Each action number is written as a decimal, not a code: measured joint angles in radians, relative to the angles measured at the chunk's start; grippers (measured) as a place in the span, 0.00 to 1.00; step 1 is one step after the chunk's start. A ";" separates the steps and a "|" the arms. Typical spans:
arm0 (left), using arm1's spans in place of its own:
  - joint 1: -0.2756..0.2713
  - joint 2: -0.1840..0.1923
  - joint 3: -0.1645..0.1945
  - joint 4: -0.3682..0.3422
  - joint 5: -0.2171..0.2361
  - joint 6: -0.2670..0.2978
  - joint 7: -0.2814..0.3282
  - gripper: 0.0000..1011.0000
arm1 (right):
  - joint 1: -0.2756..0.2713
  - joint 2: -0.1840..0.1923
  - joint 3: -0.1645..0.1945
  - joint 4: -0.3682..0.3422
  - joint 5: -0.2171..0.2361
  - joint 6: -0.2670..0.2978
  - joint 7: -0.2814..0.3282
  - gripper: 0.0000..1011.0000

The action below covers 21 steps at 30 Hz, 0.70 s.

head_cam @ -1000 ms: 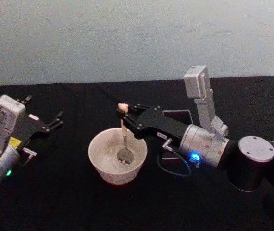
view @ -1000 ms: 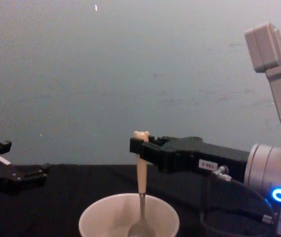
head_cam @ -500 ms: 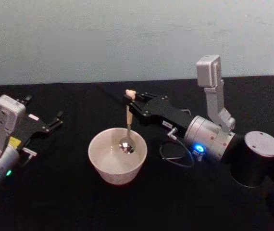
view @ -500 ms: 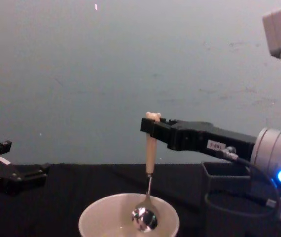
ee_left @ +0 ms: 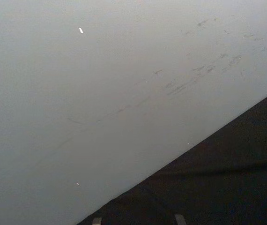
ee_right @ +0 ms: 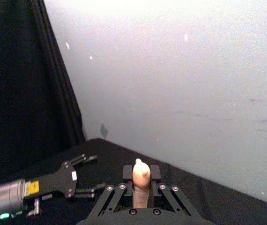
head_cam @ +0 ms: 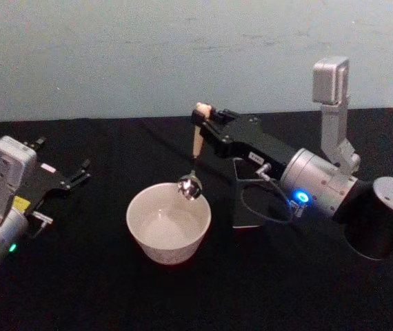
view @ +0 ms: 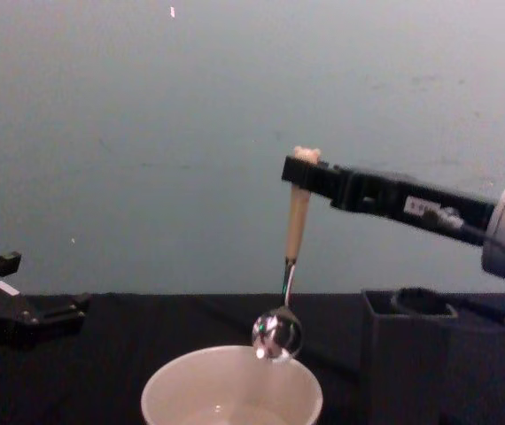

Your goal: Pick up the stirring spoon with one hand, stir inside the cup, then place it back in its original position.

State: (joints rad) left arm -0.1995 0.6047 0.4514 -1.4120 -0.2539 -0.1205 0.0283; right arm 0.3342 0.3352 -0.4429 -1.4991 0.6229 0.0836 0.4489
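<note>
Head and chest views. The stirring spoon (view: 290, 257), clamped at its bear-topped handle by the right gripper (view: 301, 168), has been raised out of the cup (head_cam: 169, 245) since the preceding frames. Its bowl now hangs just above the rim, centre frame, so stirring is judged complete. The holder (view: 399, 354) stands at lower right, with free room above its mouth. The left gripper (head_cam: 83, 172) is parked at far left, fingers spread.

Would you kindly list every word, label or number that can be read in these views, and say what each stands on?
None can be read.
On the right pincer, shut on the stirring spoon, a white label: too blurred to read.
On the open left pincer, a yellow sticker and a small white tag: too blurred to read.
The cup and the dark holder bear no visible marks.
</note>
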 joint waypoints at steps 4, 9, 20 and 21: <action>0.000 0.000 0.000 0.000 0.000 0.000 0.000 0.99 | -0.004 0.005 0.012 -0.015 0.015 -0.001 -0.010 0.22; 0.000 0.000 0.000 0.000 0.000 0.000 0.000 0.99 | -0.013 0.017 0.039 -0.041 0.042 -0.010 -0.029 0.22; 0.000 0.000 0.000 0.000 0.000 0.000 0.000 0.99 | -0.042 0.049 0.093 -0.076 0.082 -0.039 -0.058 0.22; 0.000 0.000 0.000 0.000 0.000 0.000 0.000 0.99 | -0.045 0.052 0.097 -0.078 0.084 -0.041 -0.061 0.22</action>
State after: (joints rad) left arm -0.1996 0.6047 0.4514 -1.4120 -0.2539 -0.1205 0.0283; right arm 0.2895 0.3868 -0.3462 -1.5769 0.7066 0.0428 0.3882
